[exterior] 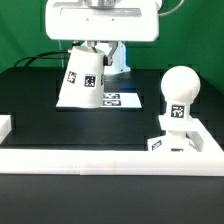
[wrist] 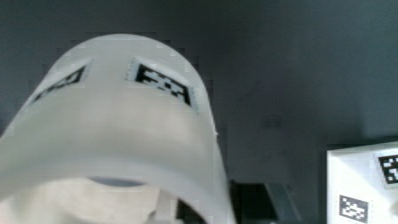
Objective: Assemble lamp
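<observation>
A dark counter (exterior: 30, 110) fills the scene, its surface matte and nearly black. On it, towards the back, lies the marker board (exterior: 118, 99), thin, flat and white, with black-and-white square tags printed on it; only part of it shows. A raised white border (exterior: 90, 158) runs across the counter, short of its near edge, turning up at both ends.
</observation>
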Robot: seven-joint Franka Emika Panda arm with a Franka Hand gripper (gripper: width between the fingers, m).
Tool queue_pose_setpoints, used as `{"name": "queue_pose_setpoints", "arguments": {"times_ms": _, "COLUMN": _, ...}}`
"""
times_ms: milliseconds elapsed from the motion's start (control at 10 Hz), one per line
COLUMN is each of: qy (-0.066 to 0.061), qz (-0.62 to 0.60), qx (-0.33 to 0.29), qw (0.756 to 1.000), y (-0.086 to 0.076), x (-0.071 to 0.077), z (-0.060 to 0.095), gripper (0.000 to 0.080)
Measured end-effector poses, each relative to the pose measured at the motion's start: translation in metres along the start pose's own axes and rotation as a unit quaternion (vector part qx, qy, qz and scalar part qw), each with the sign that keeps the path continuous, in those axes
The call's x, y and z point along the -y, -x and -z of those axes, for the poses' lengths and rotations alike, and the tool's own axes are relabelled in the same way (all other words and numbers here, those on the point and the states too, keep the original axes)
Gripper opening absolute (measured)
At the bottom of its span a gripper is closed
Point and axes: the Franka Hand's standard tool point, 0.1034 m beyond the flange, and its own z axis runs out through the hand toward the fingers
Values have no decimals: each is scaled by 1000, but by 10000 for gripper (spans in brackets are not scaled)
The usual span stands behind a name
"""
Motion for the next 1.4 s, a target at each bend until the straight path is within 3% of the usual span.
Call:
{"name": "queue_pose_setpoints", "arguments": {"times_ms": 300, "qy": 0, "qz": -2, "qx": 2, "qw": 1000, "y": 1, "x": 1, "z": 0, "gripper": 44}}
{"name": "queue_pose_setpoints", "arguments": {"times_ms": 500, "qy": -11, "qz": -6, "qx": 11, "qw": 1000, "y": -6, "x": 25, "z": 22, "gripper": 44}}
{"name": "queue_pose_setpoints", "arguments": {"times_ms": 900, "qy": -24, "qz": -17, "qx": 18, "qw": 999, "y": -31, "x": 59, "z": 66, "gripper": 44}}
{"name": "queue_pose_setpoints", "arguments": {"times_ms": 1100, "qy": -43, "qz": -57, "qx": 17, "qw": 997, "y": -44, "x": 79, "z": 87, "gripper": 44}}
{"name": "queue_pose_setpoints", "arguments": {"times_ms": 1400, "qy": -41, "qz": -54, "qx": 17, "qw": 998, "y": -45, "x": 83, "z": 86, "gripper": 44}}
